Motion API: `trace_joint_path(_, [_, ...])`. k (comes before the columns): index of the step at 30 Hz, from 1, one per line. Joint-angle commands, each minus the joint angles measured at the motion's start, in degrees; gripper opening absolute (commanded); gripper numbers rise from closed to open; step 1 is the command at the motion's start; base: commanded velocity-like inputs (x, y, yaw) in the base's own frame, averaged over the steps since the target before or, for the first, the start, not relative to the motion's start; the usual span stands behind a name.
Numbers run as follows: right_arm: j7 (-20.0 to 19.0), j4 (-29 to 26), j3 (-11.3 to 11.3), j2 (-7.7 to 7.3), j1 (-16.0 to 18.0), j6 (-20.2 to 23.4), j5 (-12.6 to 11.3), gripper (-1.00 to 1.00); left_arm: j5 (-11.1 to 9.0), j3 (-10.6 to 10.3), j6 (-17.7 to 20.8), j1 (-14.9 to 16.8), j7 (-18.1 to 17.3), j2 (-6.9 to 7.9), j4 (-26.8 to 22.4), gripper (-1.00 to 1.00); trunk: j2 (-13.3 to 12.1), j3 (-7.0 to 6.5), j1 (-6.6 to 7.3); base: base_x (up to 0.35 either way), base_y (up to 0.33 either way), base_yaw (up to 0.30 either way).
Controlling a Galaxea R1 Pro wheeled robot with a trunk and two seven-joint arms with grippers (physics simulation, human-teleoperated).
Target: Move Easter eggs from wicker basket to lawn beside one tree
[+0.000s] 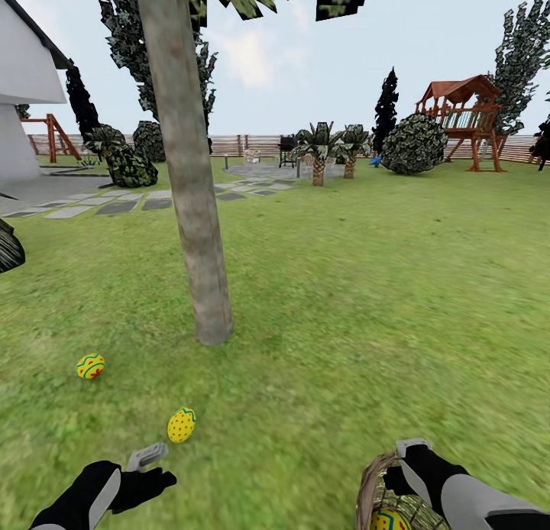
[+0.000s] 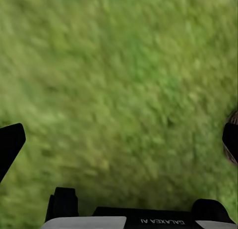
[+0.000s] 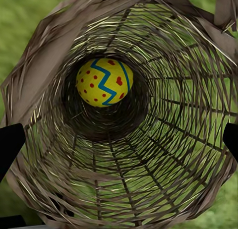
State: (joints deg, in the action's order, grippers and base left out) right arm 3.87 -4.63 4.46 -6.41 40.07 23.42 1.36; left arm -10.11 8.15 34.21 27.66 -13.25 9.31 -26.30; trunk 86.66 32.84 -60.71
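Two Easter eggs lie on the lawn (image 1: 367,286) near the tree (image 1: 191,209): one (image 1: 90,366) left of the trunk's foot, another (image 1: 181,424) closer to me. My left gripper (image 1: 153,465) hovers just short of that nearer egg; it is open, and over the grass in the left wrist view, the left gripper (image 2: 121,140) holds nothing. The wicker basket (image 1: 365,499) sits at my lower right with the third egg (image 1: 391,521) inside. My right gripper (image 1: 405,461) holds the basket. The right gripper (image 3: 121,140) looks into the basket (image 3: 163,154) at the egg (image 3: 104,82).
A white house (image 1: 27,79) and a stepping-stone path (image 1: 114,205) lie at the left. Palm-like plants (image 1: 319,152), a round bush (image 1: 415,144) and a wooden playset (image 1: 466,114) stand along the far fence (image 1: 244,144). Open grass stretches right of the trunk.
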Motion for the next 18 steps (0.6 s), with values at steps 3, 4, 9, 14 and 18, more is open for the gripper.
trace_joint_path(3, [0.0,-0.1,0.4,-0.01,0.0,0.5,0.1,1.00,-0.2,0.3,0.4,0.0,-0.1,0.00,-0.1,1.00,0.0,0.06,0.00,0.000,0.000,0.000])
trace_joint_path(4, [0.0,-0.1,0.4,-0.01,0.0,0.5,0.1,1.00,-0.2,0.3,0.4,0.0,-0.1,0.00,-0.1,1.00,0.0,0.06,0.00,0.000,0.000,0.000])
trace_joint_path(9, [-0.1,-0.1,0.4,-0.01,0.0,0.6,0.1,1.00,-0.1,0.3,-3.2,0.0,-0.1,-0.05,0.3,1.00,0.0,0.06,0.00,0.000,0.000,-0.012])
trace_joint_path(14, [0.0,-0.1,0.5,-0.01,0.0,0.6,0.2,1.00,0.1,0.3,-9.2,0.0,-0.2,-0.08,4.2,1.00,0.0,-0.14,0.00,0.000,0.000,-0.158])
trace_joint_path(18, [0.0,-0.1,0.4,-0.01,0.0,0.6,0.1,1.00,0.0,0.4,-9.7,0.0,-0.2,-0.04,4.5,1.00,0.0,-0.22,0.00,0.000,0.000,-0.063])
